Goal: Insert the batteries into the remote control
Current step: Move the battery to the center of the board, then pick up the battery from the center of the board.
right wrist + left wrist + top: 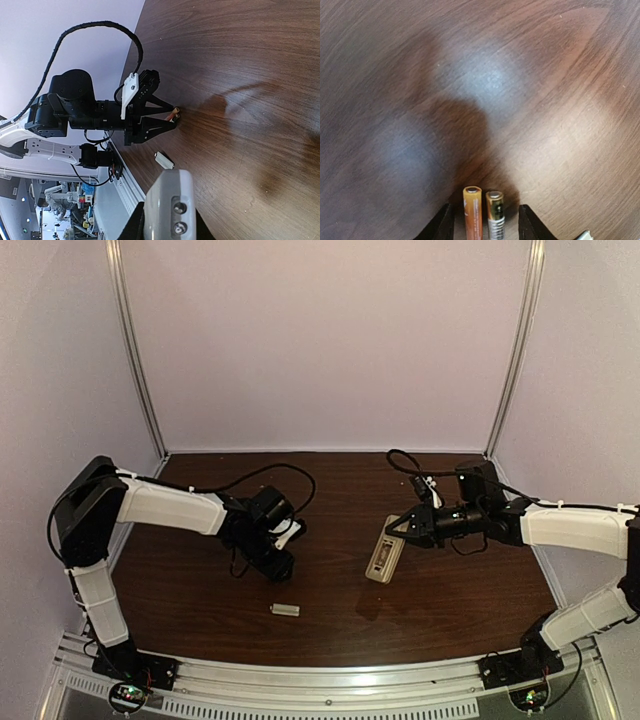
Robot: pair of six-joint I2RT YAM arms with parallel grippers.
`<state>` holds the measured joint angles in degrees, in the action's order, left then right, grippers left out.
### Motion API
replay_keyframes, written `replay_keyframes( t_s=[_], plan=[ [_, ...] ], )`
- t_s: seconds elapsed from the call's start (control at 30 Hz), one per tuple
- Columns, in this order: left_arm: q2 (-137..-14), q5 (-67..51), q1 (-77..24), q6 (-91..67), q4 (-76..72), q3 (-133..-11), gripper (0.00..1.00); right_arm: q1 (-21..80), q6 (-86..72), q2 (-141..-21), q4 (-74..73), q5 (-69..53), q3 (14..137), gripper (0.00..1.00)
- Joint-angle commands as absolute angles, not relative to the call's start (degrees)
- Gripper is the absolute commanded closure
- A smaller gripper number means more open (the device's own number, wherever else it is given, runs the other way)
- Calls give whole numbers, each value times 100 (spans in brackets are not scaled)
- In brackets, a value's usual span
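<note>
**Loose batteries [472,215] in left gripper [486,227], remote control [385,558] clamped by right gripper [403,530]**

The batteries, one orange and one gold, lie side by side at the bottom centre of the left wrist view. The left gripper jaws stand partly open around them w/ a dark gap on either side, so there's no squeeze on them. The right gripper jaws are closed on the top end of the remote control, right of centre in the top view. Its shadow on the surface [450,610] suggests it hangs a bit clear.

Handling, as a guess: the batts are small, hard, smooth cylinders, light and apt to roll or slip. Best taken one at a time across the mid-body, ends left free for the contacts. The remote looks like a light, stiff plastic shell; grip the long edges, away from the bay.

The L arm reaches in from frame left, wrist pitched down, tips at the surface. The R arm stretches in from frame right, approx level. A small pale grey plate [285,610] lies lower centre, apart from both.
</note>
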<state>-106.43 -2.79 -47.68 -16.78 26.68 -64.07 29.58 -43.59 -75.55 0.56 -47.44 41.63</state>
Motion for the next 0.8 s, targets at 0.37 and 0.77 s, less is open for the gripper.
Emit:
replay_keyframes(
  t_s=[0.37, 0.77],
  plan=[
    [-10460, -566, -4446, -1553, 2811, -6299, 59, 2909, -4237, -7400, 57, -4816, 4043, 100],
    [-10229, -688, -4367, -1564, 2702, -6088, 54, 2910, -4254, -7426, 91, -4825, 4021, 100]
  ],
)
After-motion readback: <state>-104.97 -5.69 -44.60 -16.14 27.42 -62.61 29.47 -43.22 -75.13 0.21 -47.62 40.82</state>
